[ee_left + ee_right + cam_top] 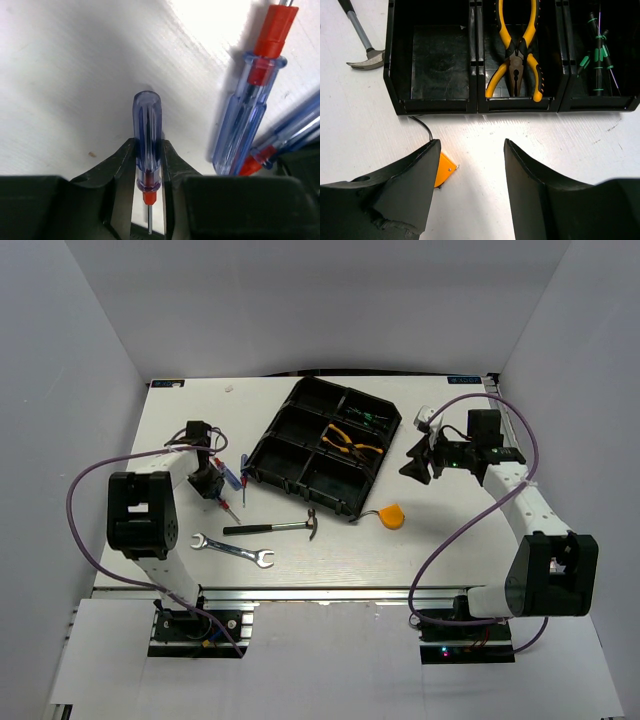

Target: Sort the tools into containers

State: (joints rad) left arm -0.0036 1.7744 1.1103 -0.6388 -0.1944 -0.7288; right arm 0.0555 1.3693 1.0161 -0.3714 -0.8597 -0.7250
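Observation:
My left gripper [148, 152] is shut on a thin screwdriver [147, 125] with a clear blue handle and a red collar, low over the table left of the black tray [300, 492]. Two more blue-handled screwdrivers [252, 100] lie just beside it. My right gripper [472, 142] stands open over bare table in front of the tray wall [440, 106], with nothing between its fingers. Yellow-handled pliers [517, 55] lie in the middle compartment, and black-green screwdrivers [598, 55] in the one to its right. The orange tape measure [444, 170] peeks out behind my right gripper's left finger.
A black-handled hammer [275, 528] and a silver wrench [232, 550] lie on the table near the tray's front corner. The tape measure [392, 515] sits by the tray's near right corner. White walls enclose the table on three sides.

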